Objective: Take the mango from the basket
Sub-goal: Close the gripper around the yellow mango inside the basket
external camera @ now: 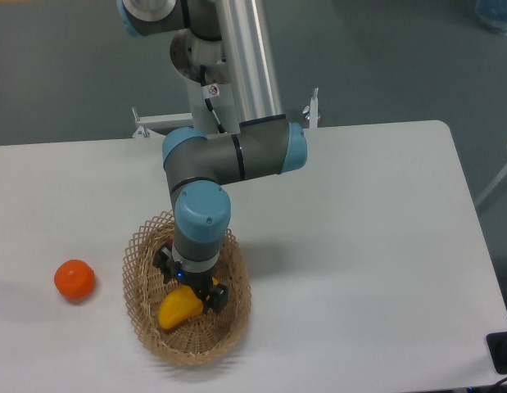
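Inside basket [138, 254]: gripper [192, 295] over mango [178, 309], fingers open. Fruit likely smooth, firm, slippery; grasp across narrow midsection.

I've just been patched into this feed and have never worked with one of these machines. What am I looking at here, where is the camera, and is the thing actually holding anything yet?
There is one view, from a fixed camera looking down at a white table from above. The grey tube with blue caps is a jointed robot arm reaching down from the far edge. At its tip sits a two-finger pincer, which is the part that grabs things.

The pincer is down inside an oval woven basket near the front edge. Right under it lies the mango, yellow-orange and elongated. The fingers are open, so they have not closed on the fruit; the mango looks to be resting in the basket, not lifted.

A round orange fruit sits on the table left of the basket, apart from it. Something dark and reddish shows behind the wrist, too hidden to name.
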### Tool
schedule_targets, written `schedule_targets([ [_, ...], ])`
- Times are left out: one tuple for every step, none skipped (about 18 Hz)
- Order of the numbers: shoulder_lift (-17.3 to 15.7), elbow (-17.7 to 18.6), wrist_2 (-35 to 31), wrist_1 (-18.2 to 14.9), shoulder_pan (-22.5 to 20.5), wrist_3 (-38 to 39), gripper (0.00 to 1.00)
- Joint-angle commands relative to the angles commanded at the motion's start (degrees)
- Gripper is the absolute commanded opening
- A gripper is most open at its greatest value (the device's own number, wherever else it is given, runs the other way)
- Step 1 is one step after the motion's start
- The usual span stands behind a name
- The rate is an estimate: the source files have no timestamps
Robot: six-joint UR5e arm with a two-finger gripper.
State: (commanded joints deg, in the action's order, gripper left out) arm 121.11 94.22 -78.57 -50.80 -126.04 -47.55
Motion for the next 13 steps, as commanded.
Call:
schedule_targets([
  [0.2,-0.1,0.0,0.0,0.3,0.0,1.00],
  [0.3,-0.2,-0.1,0.0,0.4,0.3,1.00],
  [0.5,-0.2,-0.7,0.0,0.5,0.8,0.99],
  [0.5,-0.3,-1.4,-0.1,0.6,0.9,0.86],
  [0.5,-0.3,-1.6,-0.1,0.7,1.0,0.71],
  [0.4,-0.3,-1.6,-0.1,0.7,1.2,0.58],
  [0.0,-0.3,-1.6,-0.1,0.7,1.4,0.47],
  [-0.3,-0.4,-1.6,-0.1,0.7,1.4,0.38],
  [-0.9,-0.4,-1.6,-0.1,0.7,1.4,0.32],
  [-1.1,-0.6,-1.6,-0.1,0.6,1.4,0.31],
  [-1.3,-0.8,-1.6,-0.1,0.6,1.4,0.31],
  [-1.6,-1.1,-1.6,-0.1,0.6,1.4,0.31],
  [-1.8,-1.3,-1.5,-0.2,0.6,1.4,0.31],
])
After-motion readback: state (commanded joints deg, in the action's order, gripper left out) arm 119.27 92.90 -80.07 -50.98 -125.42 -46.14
